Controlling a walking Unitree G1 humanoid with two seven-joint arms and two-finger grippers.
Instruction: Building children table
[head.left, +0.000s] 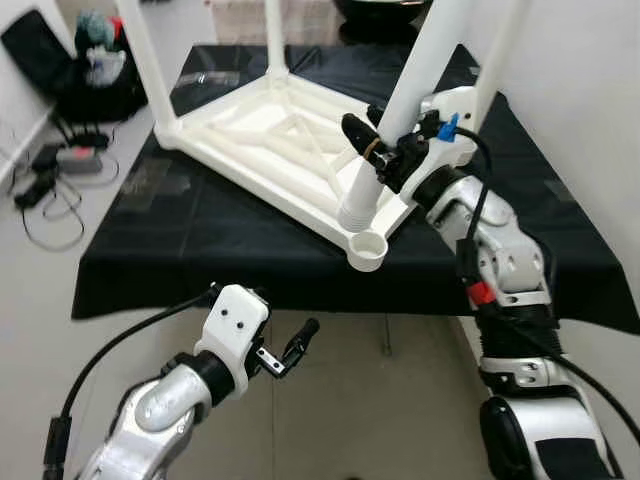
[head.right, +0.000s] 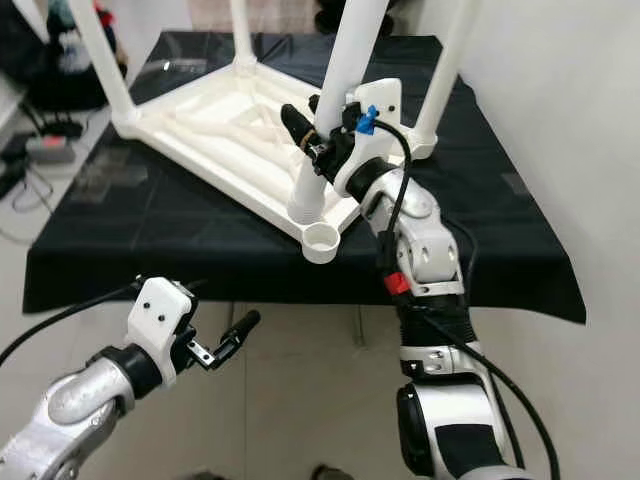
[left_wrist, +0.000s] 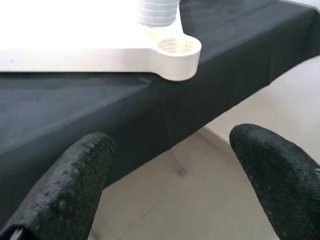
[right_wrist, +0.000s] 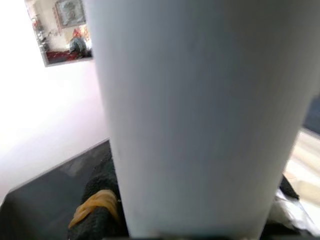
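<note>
A white children's table top lies upside down on a black-covered table, with three legs standing in its corners. My right gripper is shut on a fourth white leg, tilted, its threaded end just behind the empty corner socket. The leg looms close in the right wrist view. My left gripper is open in front of the table's front edge, holding nothing; its fingertips frame the socket.
A white wall runs close along the right. Bags and a power strip with cables lie on the floor at the left. Pale floor stretches below the black cloth's front edge.
</note>
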